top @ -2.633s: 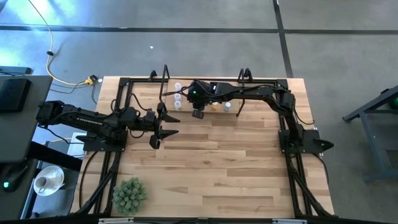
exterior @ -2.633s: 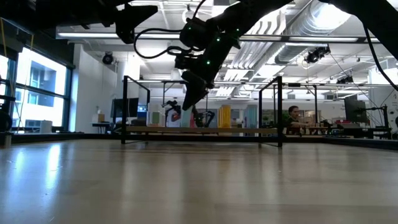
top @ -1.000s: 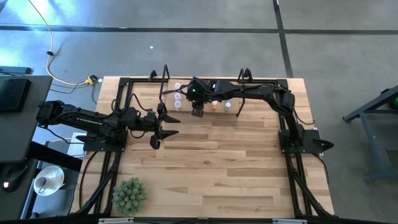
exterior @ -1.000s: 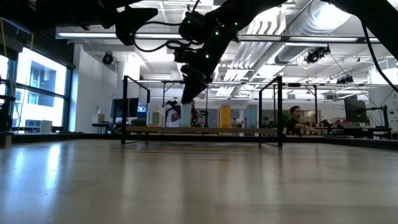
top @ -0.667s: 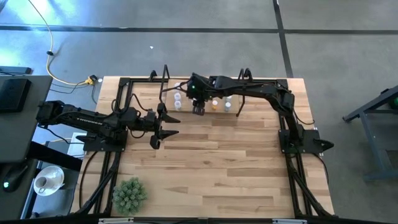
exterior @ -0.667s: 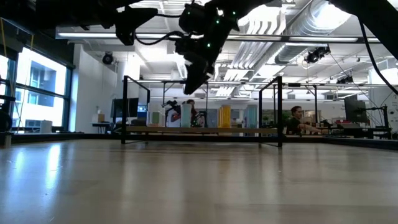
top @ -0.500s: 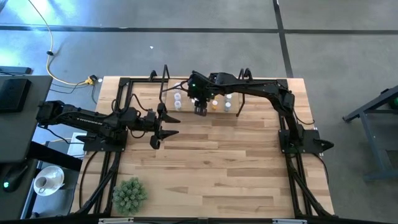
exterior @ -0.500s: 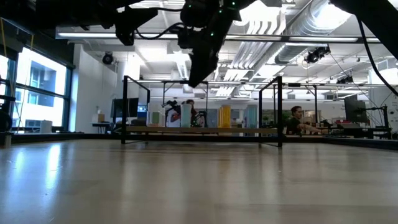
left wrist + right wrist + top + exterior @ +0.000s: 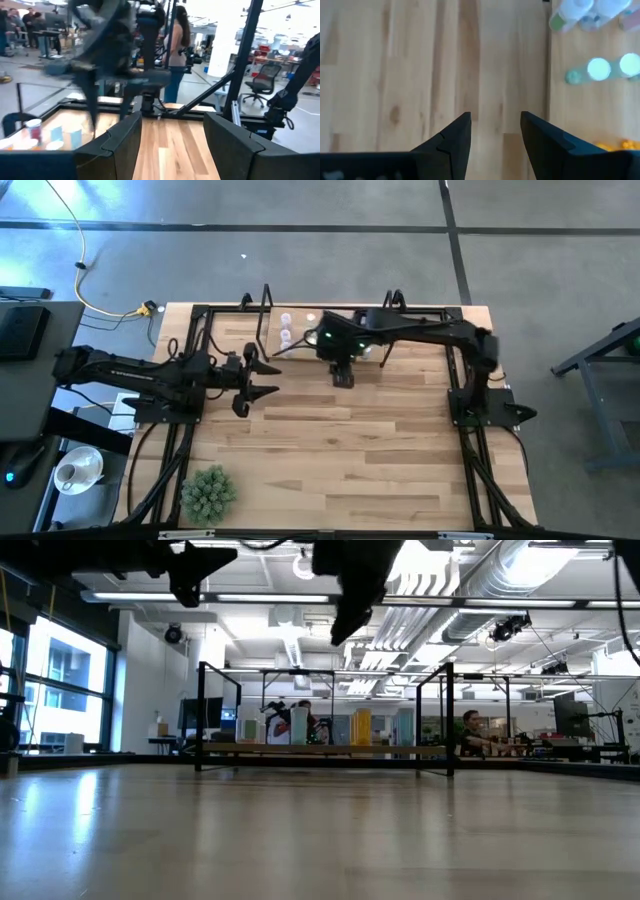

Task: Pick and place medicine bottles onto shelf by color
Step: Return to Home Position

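The shelf [image 9: 303, 348] stands at the table's far edge, a light board [image 9: 580, 110] between black frames. Several medicine bottles [image 9: 286, 327] with white caps stand on it: teal ones [image 9: 597, 68], a greenish one [image 9: 569, 15], and orange ones [image 9: 620, 145] at the frame's edge. The low view shows a whitish bottle [image 9: 298, 725] and an orange bottle [image 9: 360, 726]. My right gripper [image 9: 343, 377] hangs open, high above bare table just in front of the shelf [image 9: 495, 120]. My left gripper [image 9: 270, 378] is open and level, left of the shelf's near edge [image 9: 172, 125].
A green spiky plant ball [image 9: 208, 492] sits at the table's near left corner. Bare wood lies between the arms and toward the near edge. Black frame rails [image 9: 190, 350] run along both sides of the table. People show in the room beyond [image 9: 470, 730].
My right gripper has risen from just above the shelf's bottles and drawn back toward the table's near and right side, tipping more steeply downward. It stays open and carries nothing. The bottles stand where they were.
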`<state>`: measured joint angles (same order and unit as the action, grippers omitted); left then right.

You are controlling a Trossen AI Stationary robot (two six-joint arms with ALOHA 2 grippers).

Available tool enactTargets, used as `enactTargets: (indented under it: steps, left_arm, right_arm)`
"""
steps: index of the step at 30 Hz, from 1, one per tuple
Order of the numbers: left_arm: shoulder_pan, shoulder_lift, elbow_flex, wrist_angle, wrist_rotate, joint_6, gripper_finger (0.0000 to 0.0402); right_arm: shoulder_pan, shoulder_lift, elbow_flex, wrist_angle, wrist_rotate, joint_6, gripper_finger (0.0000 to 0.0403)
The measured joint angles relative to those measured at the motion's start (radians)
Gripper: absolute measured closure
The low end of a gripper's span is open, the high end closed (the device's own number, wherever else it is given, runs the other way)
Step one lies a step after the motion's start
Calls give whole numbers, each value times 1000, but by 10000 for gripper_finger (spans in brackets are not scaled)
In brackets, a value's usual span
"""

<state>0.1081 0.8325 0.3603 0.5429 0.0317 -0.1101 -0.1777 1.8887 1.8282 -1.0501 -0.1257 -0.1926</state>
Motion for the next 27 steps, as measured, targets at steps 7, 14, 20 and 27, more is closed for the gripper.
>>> enactTargets:
  steps: [7,14,20,27]
  left_arm:
    - [-20,-141,0,-166,-10,47,200]
    - [-106,-263,-48,-213,-9,35,200]
    - [-164,-336,-121,-204,-15,35,200]
    - [-194,-382,-188,-204,-40,31,200]
  right_arm:
    - [43,-310,-392,278,16,106,240]
    - [106,-665,-740,509,73,194,240]
    - [199,-927,-995,765,74,286,240]
    - [323,-1161,-1256,973,98,313,240]
